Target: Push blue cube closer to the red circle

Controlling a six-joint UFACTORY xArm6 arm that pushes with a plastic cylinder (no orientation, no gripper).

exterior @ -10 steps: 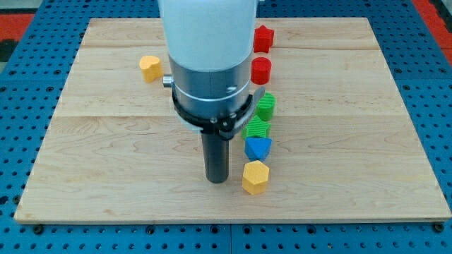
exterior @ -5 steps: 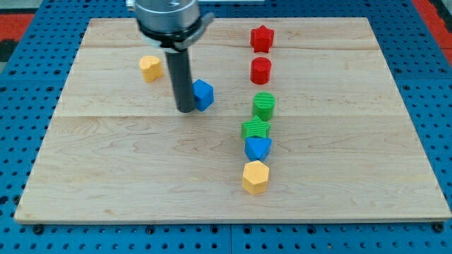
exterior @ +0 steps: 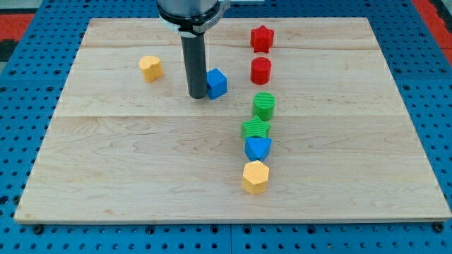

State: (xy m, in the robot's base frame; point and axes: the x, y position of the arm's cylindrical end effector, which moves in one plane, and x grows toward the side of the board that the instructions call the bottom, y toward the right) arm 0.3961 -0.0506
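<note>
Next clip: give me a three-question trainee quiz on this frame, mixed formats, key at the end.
1. True or false: my tip stands at the view's left side of the blue cube.
2. Which block lies nearest the view's bottom? A) yellow block B) red star C) green cylinder
3. Fill in: the red circle lies to the view's ____ of the blue cube.

Key: 1 true; 2 A; 3 right.
</note>
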